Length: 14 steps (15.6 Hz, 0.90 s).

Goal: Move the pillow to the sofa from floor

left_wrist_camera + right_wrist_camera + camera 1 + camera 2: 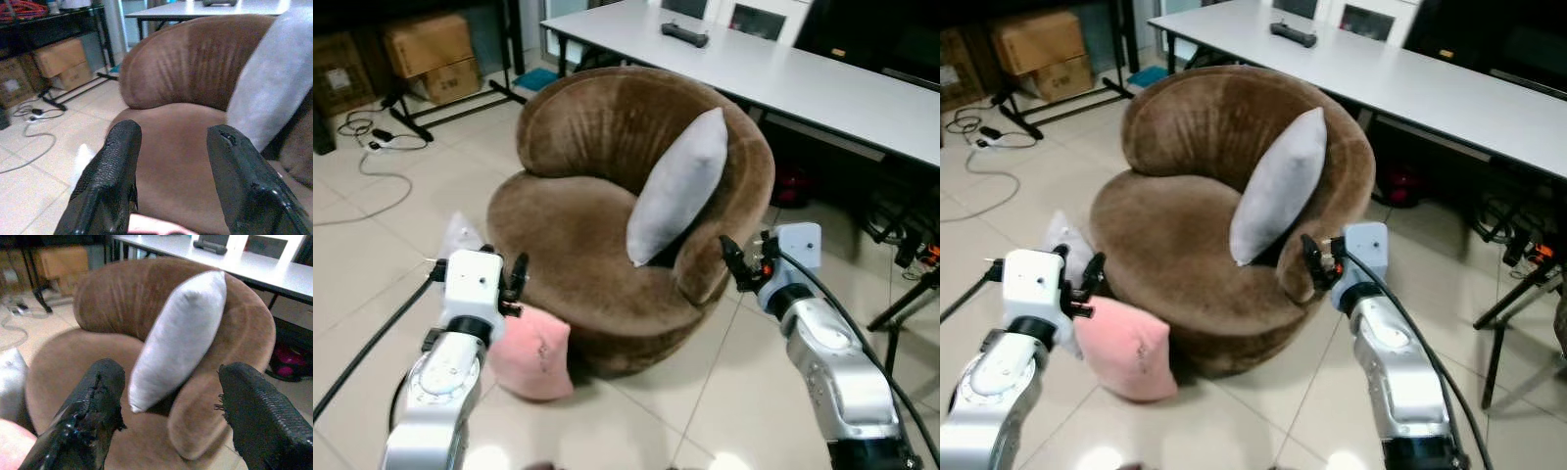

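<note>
Pink pillow (pixel 536 354) is on the floor (pixel 646 411), leaning against the front base of the brown sofa (pixel 578 245), on your left side. A grey pillow (pixel 675 186) already stands upright on the sofa seat, propped against the right armrest. A pale pillow or bag (pixel 460 233) lies on the floor behind the pink one, touching the sofa's left edge; can't tell which it is.

Your left hand (pixel 168 171) is released, fingers (pixel 110 181) spread wide, holding nothing. It sits above and just beside the pink pillow, aimed at the sofa seat. Your right hand (pixel 171 416) is also released and empty, near the sofa's right armrest, pointing at the grey pillow.

White bench (pixel 822 83) behind the sofa carries a dark remote (pixel 684 35). Cardboard boxes (pixel 431 54) and a cable (pixel 372 157) are at far left.
</note>
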### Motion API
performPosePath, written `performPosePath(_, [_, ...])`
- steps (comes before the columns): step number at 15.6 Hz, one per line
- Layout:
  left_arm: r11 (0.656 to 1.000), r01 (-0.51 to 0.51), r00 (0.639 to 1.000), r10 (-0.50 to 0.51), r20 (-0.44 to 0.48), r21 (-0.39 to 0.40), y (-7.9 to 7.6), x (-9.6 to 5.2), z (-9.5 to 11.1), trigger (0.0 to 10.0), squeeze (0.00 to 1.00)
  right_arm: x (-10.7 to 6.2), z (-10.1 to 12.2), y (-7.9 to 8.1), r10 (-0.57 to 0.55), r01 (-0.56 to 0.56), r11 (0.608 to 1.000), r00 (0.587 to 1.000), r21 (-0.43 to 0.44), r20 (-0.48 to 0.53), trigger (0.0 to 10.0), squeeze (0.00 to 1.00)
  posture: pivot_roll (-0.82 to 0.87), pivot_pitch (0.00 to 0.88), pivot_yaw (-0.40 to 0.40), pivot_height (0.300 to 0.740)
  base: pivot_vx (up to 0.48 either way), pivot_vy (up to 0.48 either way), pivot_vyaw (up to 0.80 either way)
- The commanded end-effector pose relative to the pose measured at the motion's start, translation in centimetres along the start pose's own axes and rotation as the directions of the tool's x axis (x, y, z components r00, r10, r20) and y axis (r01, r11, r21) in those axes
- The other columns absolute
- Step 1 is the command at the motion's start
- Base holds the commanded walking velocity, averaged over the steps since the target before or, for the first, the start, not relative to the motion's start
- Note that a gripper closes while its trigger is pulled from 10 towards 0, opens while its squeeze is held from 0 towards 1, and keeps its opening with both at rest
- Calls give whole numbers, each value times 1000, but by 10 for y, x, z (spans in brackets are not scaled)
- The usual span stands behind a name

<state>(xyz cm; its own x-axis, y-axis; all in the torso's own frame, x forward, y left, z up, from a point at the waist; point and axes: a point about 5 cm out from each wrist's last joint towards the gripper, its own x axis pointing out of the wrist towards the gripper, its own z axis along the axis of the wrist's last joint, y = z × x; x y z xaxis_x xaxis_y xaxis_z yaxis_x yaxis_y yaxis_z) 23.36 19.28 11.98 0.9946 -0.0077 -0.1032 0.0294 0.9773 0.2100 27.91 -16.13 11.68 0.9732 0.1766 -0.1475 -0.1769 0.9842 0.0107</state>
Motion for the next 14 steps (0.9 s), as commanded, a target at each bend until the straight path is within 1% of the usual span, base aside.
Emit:
performPosePath(1, [1000, 17, 1000, -17, 13, 3, -4, 3, 3, 10000, 0, -1, -1, -6, -16, 16, 1000, 1000, -9, -10, 10000, 0, 49, 0, -89, 740, 0, 300, -800])
performPosePath(5, [1000, 19, 1000, -19, 15, 7, -4, 3, 3, 10000, 0, -1, -1, -3, -15, 15, 1000, 1000, -3, -12, 10000, 0, 52, 0, -86, 740, 0, 310, -747])
performPosePath(11, [1000, 24, 1000, -24, 20, 8, -5, 6, 4, 10000, 0, 1, -2, -4, -25, 25, 1000, 1000, -4, -17, 10000, 0, 47, 0, -84, 740, 0, 347, 0])
performPosePath(14, [1000, 13, 999, -12, 31, -5, -8, 10, 7, 10000, 0, 4, -1, -6, -21, 21, 1000, 999, -10, -25, 10000, 0, 38, 0, -104, 740, 0, 349, 0])
